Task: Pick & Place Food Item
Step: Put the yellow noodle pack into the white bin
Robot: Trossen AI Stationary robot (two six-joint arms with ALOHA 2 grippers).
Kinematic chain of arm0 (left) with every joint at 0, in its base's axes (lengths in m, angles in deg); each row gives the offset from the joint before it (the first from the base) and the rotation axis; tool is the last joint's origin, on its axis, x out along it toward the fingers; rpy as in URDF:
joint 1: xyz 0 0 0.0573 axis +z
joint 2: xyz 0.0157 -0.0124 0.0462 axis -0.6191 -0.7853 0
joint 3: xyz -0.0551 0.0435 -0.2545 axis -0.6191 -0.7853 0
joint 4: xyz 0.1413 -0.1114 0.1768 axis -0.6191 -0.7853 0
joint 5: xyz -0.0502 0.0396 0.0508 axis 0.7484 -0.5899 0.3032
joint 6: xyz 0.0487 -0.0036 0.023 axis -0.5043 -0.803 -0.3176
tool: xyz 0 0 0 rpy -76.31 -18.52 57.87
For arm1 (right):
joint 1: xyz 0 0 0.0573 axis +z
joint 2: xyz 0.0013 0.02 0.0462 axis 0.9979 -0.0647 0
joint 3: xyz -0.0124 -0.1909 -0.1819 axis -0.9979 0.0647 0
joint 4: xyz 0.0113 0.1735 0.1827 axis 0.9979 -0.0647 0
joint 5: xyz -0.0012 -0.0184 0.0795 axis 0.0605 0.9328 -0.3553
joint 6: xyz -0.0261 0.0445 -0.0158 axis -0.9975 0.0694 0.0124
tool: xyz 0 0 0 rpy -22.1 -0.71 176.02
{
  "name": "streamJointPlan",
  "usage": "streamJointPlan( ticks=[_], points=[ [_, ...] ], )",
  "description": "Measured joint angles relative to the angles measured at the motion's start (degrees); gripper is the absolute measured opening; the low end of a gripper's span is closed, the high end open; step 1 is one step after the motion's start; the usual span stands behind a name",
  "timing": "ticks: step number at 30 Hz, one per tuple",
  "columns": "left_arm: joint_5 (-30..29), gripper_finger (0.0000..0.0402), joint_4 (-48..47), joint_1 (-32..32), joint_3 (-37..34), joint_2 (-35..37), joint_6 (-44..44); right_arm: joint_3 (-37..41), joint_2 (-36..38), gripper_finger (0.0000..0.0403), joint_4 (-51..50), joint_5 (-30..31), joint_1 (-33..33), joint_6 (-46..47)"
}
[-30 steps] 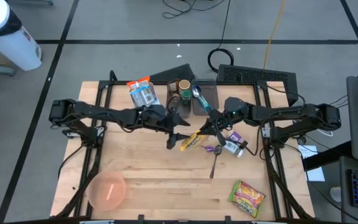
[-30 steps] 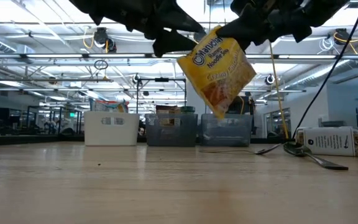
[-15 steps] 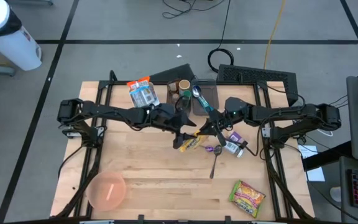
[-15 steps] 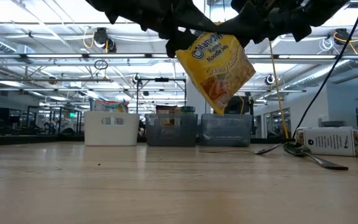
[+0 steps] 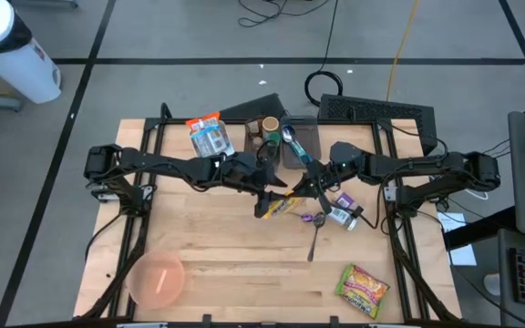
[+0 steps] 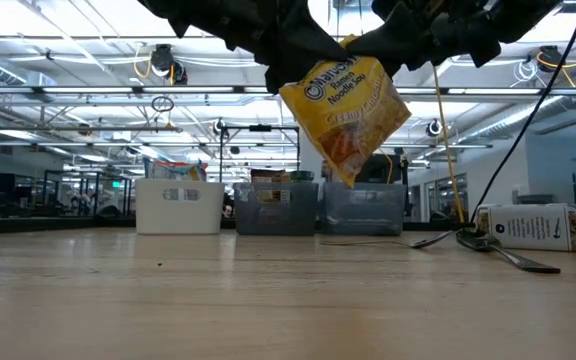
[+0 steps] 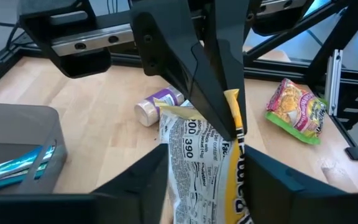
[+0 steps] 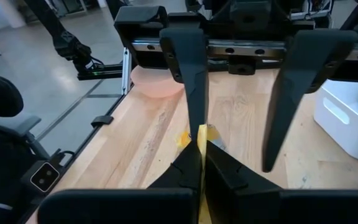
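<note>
A yellow ramen noodle packet (image 6: 346, 115) hangs in the air above the middle of the table (image 5: 217, 255). My right gripper (image 5: 302, 189) reaches in from the table's right and is shut on the packet's top. My left gripper (image 5: 265, 200) has come in from the left and stands open. In the left wrist view, its two fingers stand on either side of the packet (image 7: 201, 168). The right wrist view shows one left finger (image 8: 191, 81) at the packet and the other (image 8: 291, 87) well apart from it. My right gripper pinches the packet's upper edge (image 7: 231, 102) between its two shut fingers, coming nearly level from the table's right. The packet hangs tilted below the fingers, clear of the table. My left gripper has a finger close against the packet's upper left part (image 6: 293, 85); whether it touches I cannot tell.
A small white bottle (image 5: 343, 216) and a spoon (image 5: 313, 239) lie right of the packet. A green snack bag (image 5: 363, 287) lies at the near right and a pink bowl (image 5: 157, 278) at the near left. Bins and a blue-orange pack (image 5: 210, 135) stand along the far edge.
My left gripper has moved toward the table's right, up to the hanging packet, so that its fingers now stand around the packet's upper left part. The packet's upper left corner has shifted slightly. It still hangs from my right gripper.
</note>
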Motion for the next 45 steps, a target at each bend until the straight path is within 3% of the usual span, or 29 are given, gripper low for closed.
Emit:
streamJointPlan(
  ticks=[6,18,25,37,45],
  points=[
    [0.0,0.0130,0.0,0.0,0.0,0.0,0.0,0.0,0.0,0.0000,0.0,0.2,0.0,0.0],
    [0.4,0.0072,0.2,0.0,0.0,0.0,-1.3,0.0,0.0,0.0000,0.0,0.2,0.0,0.0],
    [0.4,0.0008,0.2,0.0,0.0,0.0,-1.6,0.0,0.0,0.0000,0.0,0.2,-0.1,0.0],
    [-0.2,0.0003,0.3,-0.2,0.0,0.0,-4.3,0.0,0.0,0.0002,0.1,2.1,0.0,-0.9],
    [-0.5,0.0003,0.2,-0.1,0.0,0.0,-4.2,0.0,0.0,0.0050,1.2,2.6,0.0,-2.9]
  ],
)
